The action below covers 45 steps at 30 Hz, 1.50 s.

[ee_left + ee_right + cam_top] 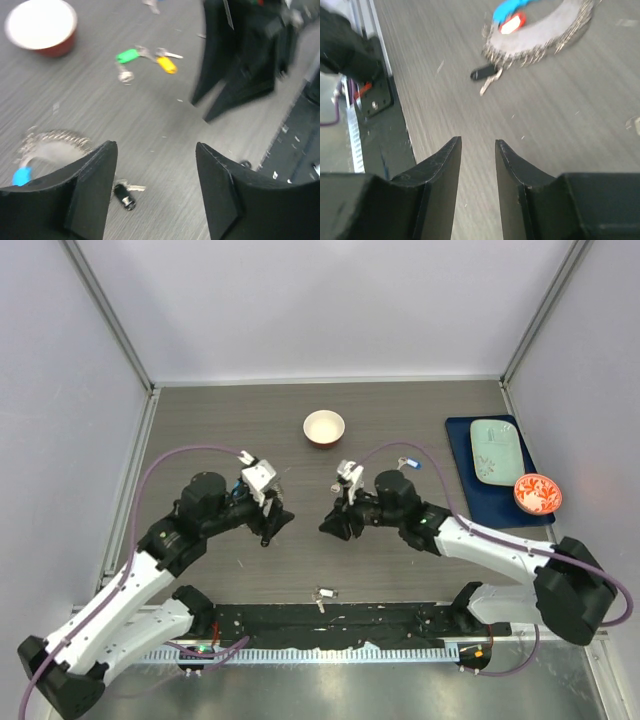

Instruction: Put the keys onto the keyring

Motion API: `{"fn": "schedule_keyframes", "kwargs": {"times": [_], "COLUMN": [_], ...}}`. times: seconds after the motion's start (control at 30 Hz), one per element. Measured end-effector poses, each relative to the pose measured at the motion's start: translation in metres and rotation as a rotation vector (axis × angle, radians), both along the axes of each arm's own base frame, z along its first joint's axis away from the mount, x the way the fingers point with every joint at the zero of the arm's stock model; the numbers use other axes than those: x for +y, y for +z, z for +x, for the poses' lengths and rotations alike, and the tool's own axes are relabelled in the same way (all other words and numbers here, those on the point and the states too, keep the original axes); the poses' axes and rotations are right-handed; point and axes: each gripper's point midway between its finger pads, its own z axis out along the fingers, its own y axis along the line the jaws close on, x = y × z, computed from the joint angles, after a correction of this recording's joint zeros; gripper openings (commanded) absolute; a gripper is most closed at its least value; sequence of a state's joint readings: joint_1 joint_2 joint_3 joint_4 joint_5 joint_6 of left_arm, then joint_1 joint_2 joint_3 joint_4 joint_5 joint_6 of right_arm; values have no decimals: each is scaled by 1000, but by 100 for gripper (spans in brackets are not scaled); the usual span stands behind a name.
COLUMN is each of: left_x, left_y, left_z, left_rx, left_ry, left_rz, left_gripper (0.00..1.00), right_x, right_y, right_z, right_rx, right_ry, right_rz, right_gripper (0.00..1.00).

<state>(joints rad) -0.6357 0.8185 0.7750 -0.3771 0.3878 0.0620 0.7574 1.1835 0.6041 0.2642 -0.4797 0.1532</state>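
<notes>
Left pincer [154, 150] hangs wide open and empty over the worktop [150, 115]; right pincer [477, 144] is parted by a narrow gap, holding nothing. The keyring [55, 137] lies flat by the left pincer, a black-tagged key [125, 194] loose beside it. A green-tagged key [127, 55] and a yellow-tagged key [166, 64] lie farther off

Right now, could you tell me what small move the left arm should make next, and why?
Probably lower the left gripper onto the black-tagged key. Its jaws stand open and empty, and that key lies loose just below them, close by the keyring and nearer than the green-tagged key or the yellow-tagged key.
</notes>
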Motion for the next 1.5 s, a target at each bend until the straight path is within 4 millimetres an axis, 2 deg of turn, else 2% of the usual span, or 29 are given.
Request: {"fn": "schedule_keyframes", "kwargs": {"times": [0.03, 0.07, 0.17, 0.3, 0.43, 0.63, 0.8, 0.9, 1.0, 1.03, 1.13, 1.23, 1.37, 1.5], "left_x": [9, 20, 53, 91, 115, 126, 129, 130, 131, 131, 131, 131, 131, 129], "left_y": [4, 8, 22, 39, 50, 42, 39, 39, 39, 38, 37, 35, 33, 31], "left_z": [5, 9, 22, 31, 32, 32, 33, 33, 33, 33, 34, 35, 35, 36], "left_rx": [-23, -46, -112, -183, -223, -217, -212, -211, -210, -210, -205, -201, -195, -188], "left_ry": [68, 140, 355, 571, 686, 738, 749, 753, 757, 758, 759, 761, 758, 751], "left_rz": [-5, -10, -32, -58, -79, -39, -27, -26, -24, -23, -16, -10, -4, 2], "left_gripper": [80, 85, 93, 97, 98, 100, 100, 100, 100, 100, 100, 100, 100, 100], "right_x": [4, 8, 12, 13, 15, 18, 28, 32, 32, 32, 30, 29, 24, 14], "right_y": [-15, -19, -47, -79, -101, -124, -136, -140, -145, -145, -145, -143, -142, -140], "right_z": [-4, -10, -33, -66, -95, -117, -120, -119, -116, -115, -108, -100, -84, -52], "right_rx": [32, 40, 100, 167, 216, 261, 241, 218, 196, 188, 165, 138, 114, 123], "right_ry": [8, 26, 68, 101, 105, 82, 52, 33, 11, 1, -32, -71, -127, -228], "right_rz": [-80, -99, -236, -422, -553, -669, -722, -742, -768, -773, -782, -784, -791, -787], "right_gripper": [40, 40, 41, 43, 44, 44, 44, 40, 26, 17, 5, 1, 1, 1]}}
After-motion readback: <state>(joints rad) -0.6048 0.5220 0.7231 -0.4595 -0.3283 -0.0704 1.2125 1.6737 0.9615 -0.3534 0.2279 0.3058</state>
